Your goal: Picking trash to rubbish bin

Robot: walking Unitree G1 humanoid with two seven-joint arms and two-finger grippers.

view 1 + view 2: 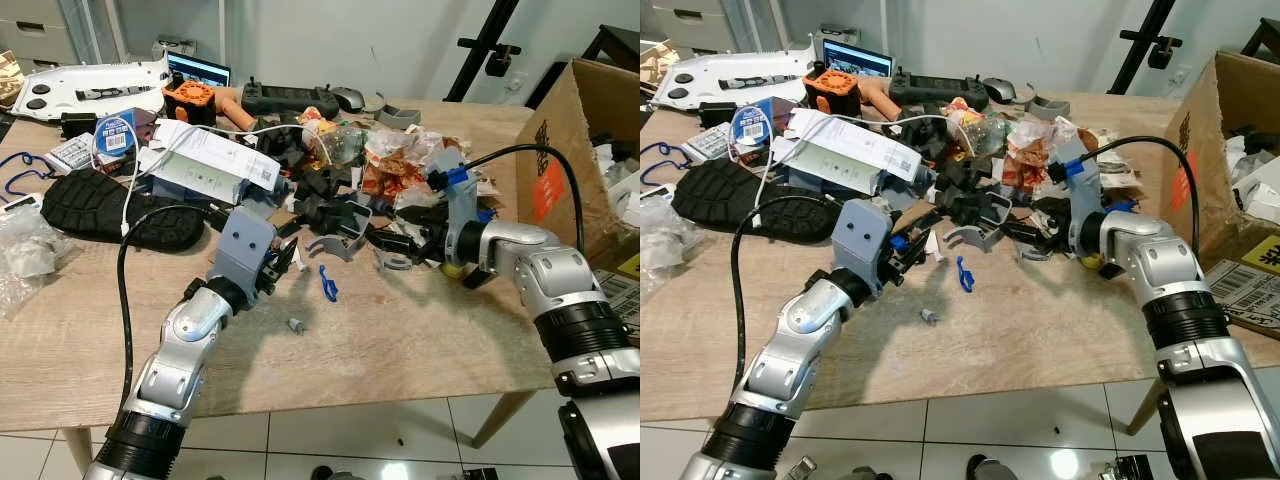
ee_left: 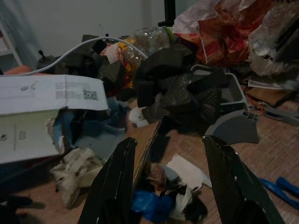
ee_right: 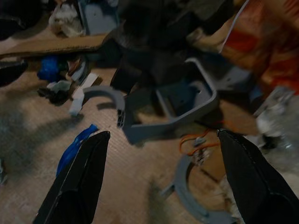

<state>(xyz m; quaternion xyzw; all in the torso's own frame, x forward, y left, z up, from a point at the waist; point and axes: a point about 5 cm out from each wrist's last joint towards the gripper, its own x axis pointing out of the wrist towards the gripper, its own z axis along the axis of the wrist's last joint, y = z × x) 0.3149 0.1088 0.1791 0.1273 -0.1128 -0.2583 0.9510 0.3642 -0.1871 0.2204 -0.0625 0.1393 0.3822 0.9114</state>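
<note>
Wooden table (image 1: 400, 340) cluttered with trash pile (image 1: 350, 190) across its middle; cardboard box (image 1: 560, 140) at the right edge holds scraps. Left gripper (image 2: 168, 186) fingers apart, low over small scraps (image 2: 154, 200) at the pile's near edge. Right gripper (image 3: 159, 182) fingers wide apart, above a grey plastic bracket (image 3: 182, 107) and grey ring (image 3: 187, 191). Blue clip (image 1: 328, 284) lies on bare wood between the arms.

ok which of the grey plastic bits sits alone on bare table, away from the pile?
The tiny grey scrap in front of the left tool. The curved bracket and the ring piece both lie at the pile's edge.
</note>
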